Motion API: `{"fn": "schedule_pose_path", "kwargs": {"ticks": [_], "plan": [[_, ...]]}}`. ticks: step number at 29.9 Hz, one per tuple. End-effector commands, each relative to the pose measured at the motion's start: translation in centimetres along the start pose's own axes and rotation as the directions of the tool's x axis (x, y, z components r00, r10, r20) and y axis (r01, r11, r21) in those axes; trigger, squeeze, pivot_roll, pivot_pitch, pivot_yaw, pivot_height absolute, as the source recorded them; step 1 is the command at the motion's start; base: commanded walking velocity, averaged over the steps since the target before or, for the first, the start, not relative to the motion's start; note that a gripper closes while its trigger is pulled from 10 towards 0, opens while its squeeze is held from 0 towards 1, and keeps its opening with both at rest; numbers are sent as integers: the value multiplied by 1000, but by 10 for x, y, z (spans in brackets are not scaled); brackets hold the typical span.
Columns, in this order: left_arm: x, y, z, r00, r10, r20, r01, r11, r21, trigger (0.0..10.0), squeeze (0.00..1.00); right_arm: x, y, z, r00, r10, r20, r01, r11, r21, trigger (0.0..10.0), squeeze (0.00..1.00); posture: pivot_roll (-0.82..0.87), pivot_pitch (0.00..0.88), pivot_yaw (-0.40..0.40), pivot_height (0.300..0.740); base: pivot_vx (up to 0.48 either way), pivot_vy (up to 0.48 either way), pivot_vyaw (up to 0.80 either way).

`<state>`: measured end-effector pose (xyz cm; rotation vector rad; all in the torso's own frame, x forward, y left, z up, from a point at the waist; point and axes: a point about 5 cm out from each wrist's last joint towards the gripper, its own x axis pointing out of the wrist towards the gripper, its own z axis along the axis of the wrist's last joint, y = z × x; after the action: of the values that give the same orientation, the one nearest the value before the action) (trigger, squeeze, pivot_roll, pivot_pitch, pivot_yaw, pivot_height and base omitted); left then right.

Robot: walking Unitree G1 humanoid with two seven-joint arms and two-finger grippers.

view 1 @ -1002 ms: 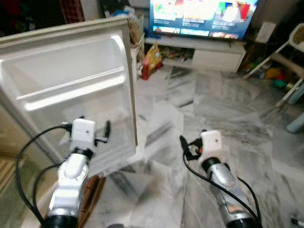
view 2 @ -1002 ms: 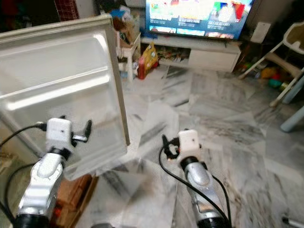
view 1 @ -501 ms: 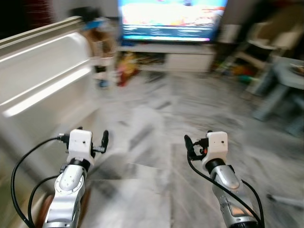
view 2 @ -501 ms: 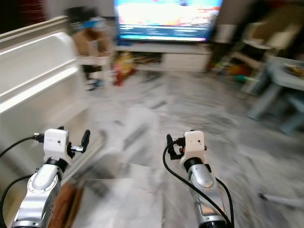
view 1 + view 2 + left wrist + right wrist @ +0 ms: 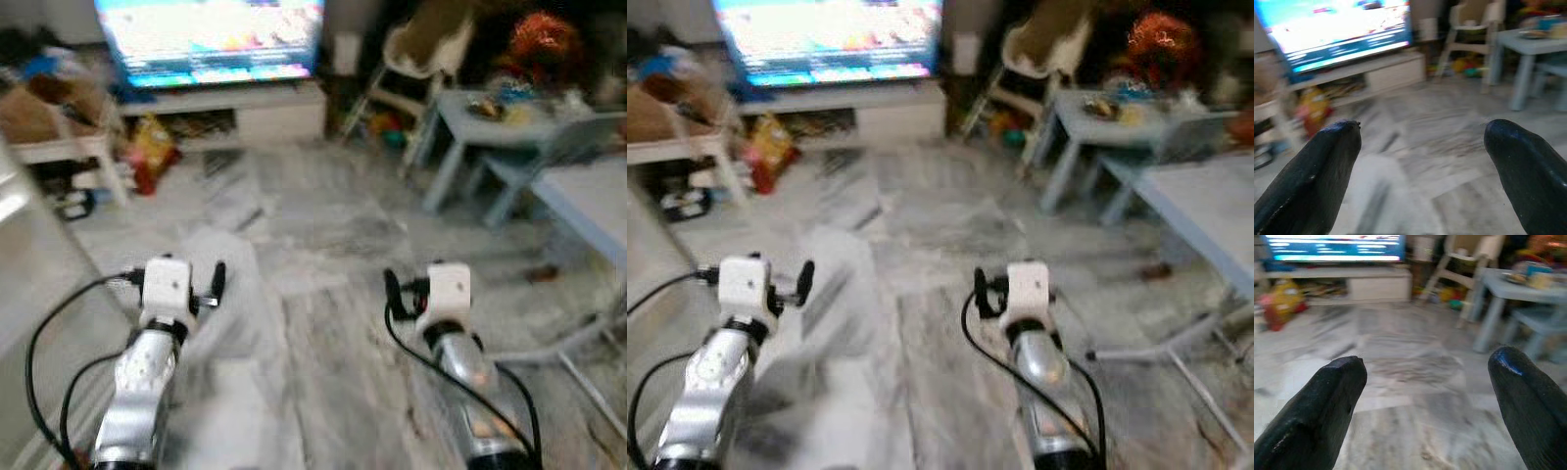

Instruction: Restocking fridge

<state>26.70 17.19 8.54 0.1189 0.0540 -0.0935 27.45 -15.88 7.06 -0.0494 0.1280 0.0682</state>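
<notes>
The grey inner face of the fridge door (image 5: pixel 24 279) shows as a blurred strip at the far left. My left gripper (image 5: pixel 193 281) is raised over the marble floor (image 5: pixel 323 294), open and holding nothing; its fingers (image 5: pixel 1327 166) stand wide apart in the left wrist view. My right gripper (image 5: pixel 413 291) is held at the same height a little to the right, also open and empty, and its fingers (image 5: pixel 1327 396) spread wide in the right wrist view. No food or drink items are near either gripper.
A lit TV (image 5: pixel 211 39) stands on a white low cabinet (image 5: pixel 245 108) at the back. A yellow bag (image 5: pixel 152 142) and a small white table (image 5: pixel 69 152) are back left. A pale blue table (image 5: pixel 509 117), a high chair (image 5: pixel 421 59) and thin metal legs (image 5: pixel 568 352) are to the right.
The camera has swung to the right: the fridge door has slid to the left edge, and the blue table and chairs have come into view. Both arms have moved with the camera.
</notes>
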Motion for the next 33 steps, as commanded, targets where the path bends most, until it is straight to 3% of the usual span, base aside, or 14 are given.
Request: {"fn": "schedule_pose_path", "kwargs": {"ticks": [1, 8, 17, 23, 26, 33], "plan": [[5, -7, 6, 999, -29, 18, 29, 1000, 2, 10000, 0, 0, -9, 2, 999, -37, 4, 37, 999, -12, 10000, 0, 17, 0, -11, 740, 379, 0, -800], [7, -5, 7, 999, -35, 22, 34, 999, 9, 10000, 0, 0, -5, 5, 1000, -16, 18, 16, 1000, -3, 10000, 0, 13, 1, -7, 740, 380, 0, -800], [5, -9, 4, 999, -49, 10, 49, 999, 7, 10000, 0, -6, -21, 14, 992, -97, 79, 96, 995, 18, 10000, 0, 4, 0, 0, 740, 371, 0, -800], [2, -6, 0, 1000, 2, -8, -2, 1000, 14, 10000, 0, -23, -33, 10, 982, -168, 86, 166, 986, 28, 10000, 0, -7, 0, 8, 740, 0, 0, -800], [-1, -6, 3, 1000, 11, 25, -11, 1000, 15, 10000, 0, -29, -31, 10, 983, -156, 95, 155, 988, 10, 10000, 0, -17, 1, 10, 740, 0, 0, -800], [0, -9, 9, 998, -16, 53, 18, 999, -37, 10000, 0, -23, -35, 20, 981, -151, 126, 153, 988, -6, 10000, 0, -21, 8, 13, 740, 0, 0, -800]]}}
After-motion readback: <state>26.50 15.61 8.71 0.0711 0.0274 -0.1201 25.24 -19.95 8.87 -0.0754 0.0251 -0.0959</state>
